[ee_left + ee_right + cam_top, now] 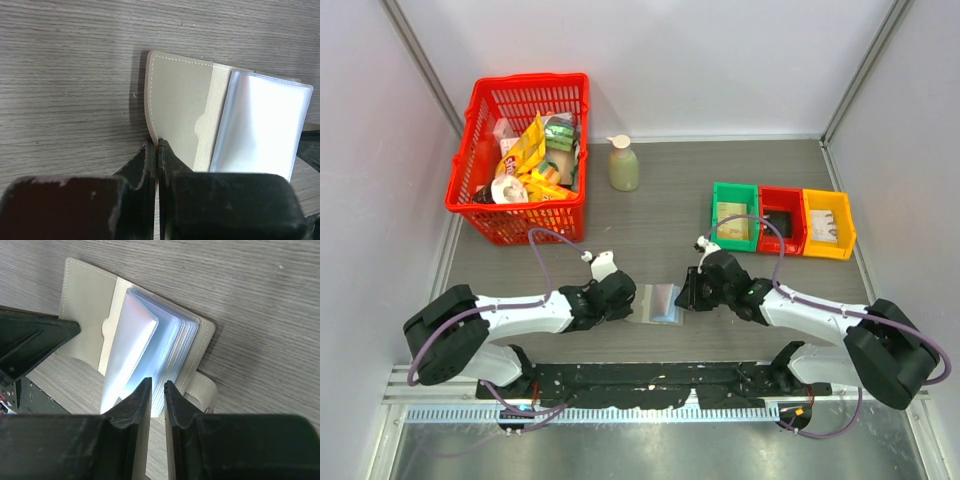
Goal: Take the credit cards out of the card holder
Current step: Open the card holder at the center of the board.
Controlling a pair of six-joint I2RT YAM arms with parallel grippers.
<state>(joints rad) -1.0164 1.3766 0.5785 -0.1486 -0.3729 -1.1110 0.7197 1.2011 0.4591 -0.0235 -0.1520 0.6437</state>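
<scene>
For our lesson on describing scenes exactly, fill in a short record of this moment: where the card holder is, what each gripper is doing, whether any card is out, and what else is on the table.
Card holder: open, flat on the table between the arms
Left gripper: shut on the cover at its edge
Right gripper: nearly shut, empty, over the clear sleeves
Cards: none seen outside the holder
Other things: red basket of snacks, bottle, three small bins

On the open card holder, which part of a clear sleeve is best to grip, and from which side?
Probably the free edge of the top clear sleeve, coming from the right arm's side: it stands raised off the others, while the left gripper pins the card holder by its cover.
</scene>
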